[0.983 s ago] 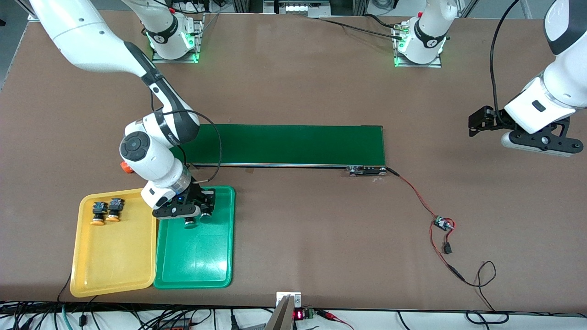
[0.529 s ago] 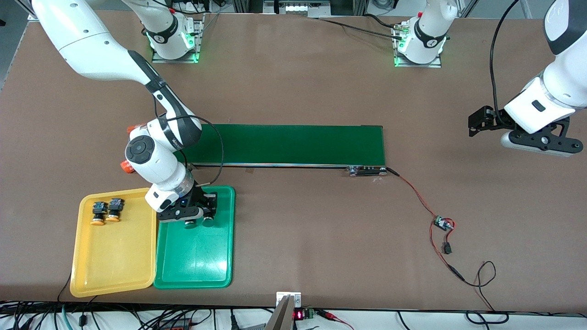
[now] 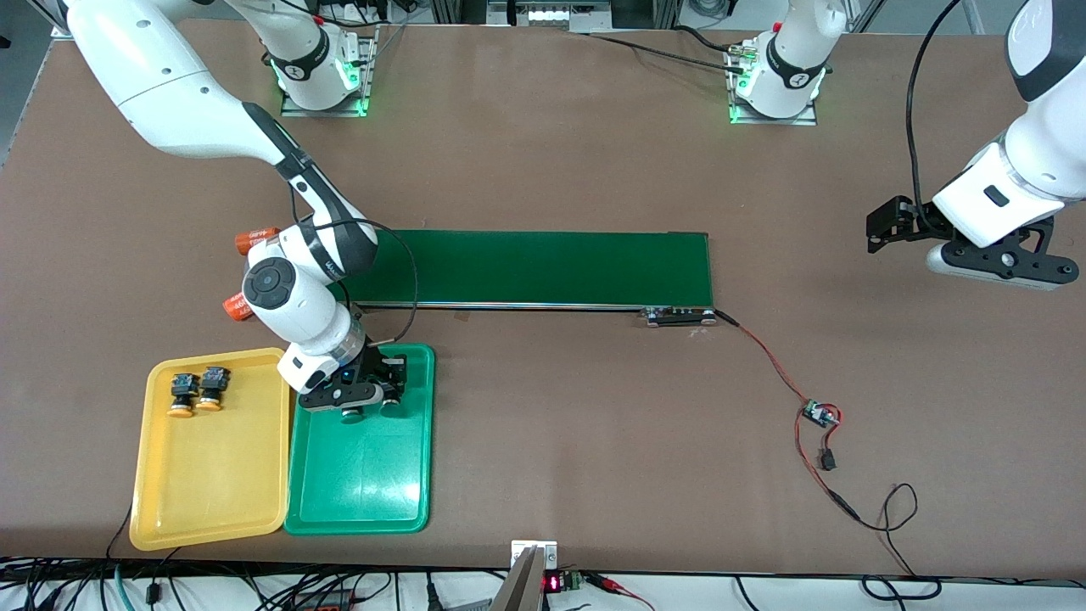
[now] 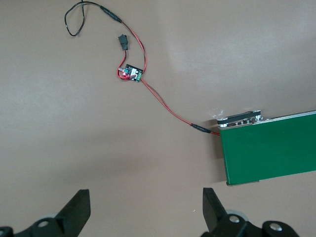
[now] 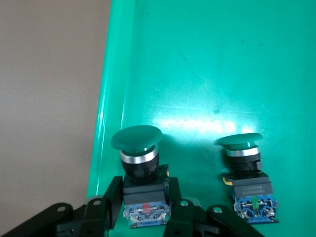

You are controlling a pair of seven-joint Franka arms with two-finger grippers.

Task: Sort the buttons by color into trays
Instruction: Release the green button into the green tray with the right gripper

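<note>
Right wrist view: the right gripper [image 5: 146,212] is seen low over the green tray [image 5: 207,64], its fingers [image 5: 111,197] narrowly parted and set on either side of the black-and-blue body of a green-capped button [image 5: 141,173]; contact appears to be kept on that body, though a release may be starting. This button lies on its side on the green tray, close to the tray's rim, with its long axis running from the body between the fingers to the cap pointing away from them. A second green-capped button [image 5: 247,173] is laid just beside it on the same tray, parallel and apart from the fingers. A straight lift away is judged to be what the next move calls for, so that neither button is dragged. In the front view, two yellow-capped buttons [image 3: 196,390] are seen together in the yellow tray [image 3: 212,501], which lies touching the green tray, at the corner nearer the conveyor belt [image 3: 543,267]. All four are thus sorted by colour. The left gripper [image 4: 143,212] is held wide open and empty above bare table, well apart from the green tray, and is waiting
</note>
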